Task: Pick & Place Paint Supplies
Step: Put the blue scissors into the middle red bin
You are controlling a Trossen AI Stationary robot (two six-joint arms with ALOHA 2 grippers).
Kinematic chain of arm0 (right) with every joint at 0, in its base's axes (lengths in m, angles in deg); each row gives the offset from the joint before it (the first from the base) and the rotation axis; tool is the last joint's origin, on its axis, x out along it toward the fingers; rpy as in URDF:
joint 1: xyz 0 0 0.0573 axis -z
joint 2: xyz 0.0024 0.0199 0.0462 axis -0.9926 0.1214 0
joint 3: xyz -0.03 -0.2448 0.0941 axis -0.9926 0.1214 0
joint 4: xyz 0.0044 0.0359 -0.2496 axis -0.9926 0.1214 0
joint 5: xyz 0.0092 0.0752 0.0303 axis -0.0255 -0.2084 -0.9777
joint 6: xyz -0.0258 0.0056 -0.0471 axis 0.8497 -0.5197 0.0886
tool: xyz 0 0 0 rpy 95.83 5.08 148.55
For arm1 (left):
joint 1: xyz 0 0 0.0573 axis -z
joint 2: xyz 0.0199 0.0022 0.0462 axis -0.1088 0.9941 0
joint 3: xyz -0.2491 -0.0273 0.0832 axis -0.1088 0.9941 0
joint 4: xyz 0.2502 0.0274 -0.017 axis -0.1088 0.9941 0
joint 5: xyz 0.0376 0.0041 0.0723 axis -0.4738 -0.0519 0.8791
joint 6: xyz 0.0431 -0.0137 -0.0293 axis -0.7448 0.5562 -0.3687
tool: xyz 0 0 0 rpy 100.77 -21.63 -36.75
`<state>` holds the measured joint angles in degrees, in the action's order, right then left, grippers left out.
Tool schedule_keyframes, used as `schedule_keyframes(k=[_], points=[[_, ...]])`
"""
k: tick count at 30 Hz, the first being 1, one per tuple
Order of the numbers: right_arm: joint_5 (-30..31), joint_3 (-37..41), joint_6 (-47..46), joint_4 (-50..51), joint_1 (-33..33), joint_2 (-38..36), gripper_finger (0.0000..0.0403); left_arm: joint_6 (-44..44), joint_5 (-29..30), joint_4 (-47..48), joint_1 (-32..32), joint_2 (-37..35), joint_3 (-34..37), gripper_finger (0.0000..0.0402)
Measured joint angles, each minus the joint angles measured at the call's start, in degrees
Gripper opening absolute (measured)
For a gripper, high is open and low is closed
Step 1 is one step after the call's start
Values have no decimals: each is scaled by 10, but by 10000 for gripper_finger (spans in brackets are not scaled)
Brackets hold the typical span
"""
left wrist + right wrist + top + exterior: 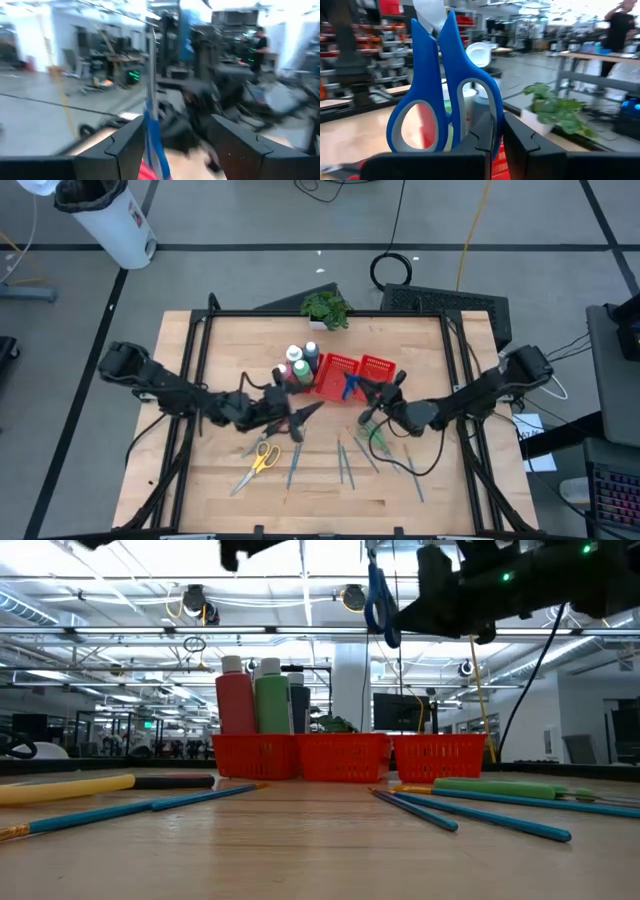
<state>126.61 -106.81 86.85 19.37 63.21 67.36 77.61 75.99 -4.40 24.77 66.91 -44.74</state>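
Note:
My right gripper (362, 392) is shut on blue-handled scissors (350, 387) above the red mesh tray (375, 366). In the low view the scissors (379, 602) hang high over the tray (345, 757). My left gripper (303, 414) is open over the table just left of the tray. Nothing is between its fingers. Paint bottles (297, 364) stand upright in the tray's left compartment; the low view shows a red one (236, 700) and a green one (271, 700). My right gripper pinches the blue scissors by the outer side of one handle loop (492, 117), between its two shut fingers. The scissors are lifted clear, and their blades (434, 22) point away from the fingers.
Yellow-handled scissors (262, 460) lie on the near left part of the table and green-handled scissors (378, 438) under the right arm. Several brushes (345, 461) lie scattered along the near side. A small potted plant (325, 308) stands at the far edge.

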Motion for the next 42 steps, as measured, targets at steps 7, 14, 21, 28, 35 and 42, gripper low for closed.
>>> schedule_keyframes(k=[7, 14, 21, 28, 35, 42], points=[[15, 0, 21, -16, -3, 16, 9, -27, 4, 49, -45, 57, -92, 228], [16, -1, 19, -8, -3, 16, 9, 6, -47, 57, -74, 87, -121, 228], [14, -1, 17, -8, -3, 16, 9, 35, -54, 55, -99, 94, -121, 221], [17, -1, 15, -6, -3, 16, 13, 52, -98, 58, -115, 94, -121, 79], [12, -1, 24, 13, -10, 10, 59, 32, -131, 107, -127, 76, -121, 12], [13, -1, 63, 48, -44, -59, 84, 36, -217, 248, -173, 26, -120, 6]])
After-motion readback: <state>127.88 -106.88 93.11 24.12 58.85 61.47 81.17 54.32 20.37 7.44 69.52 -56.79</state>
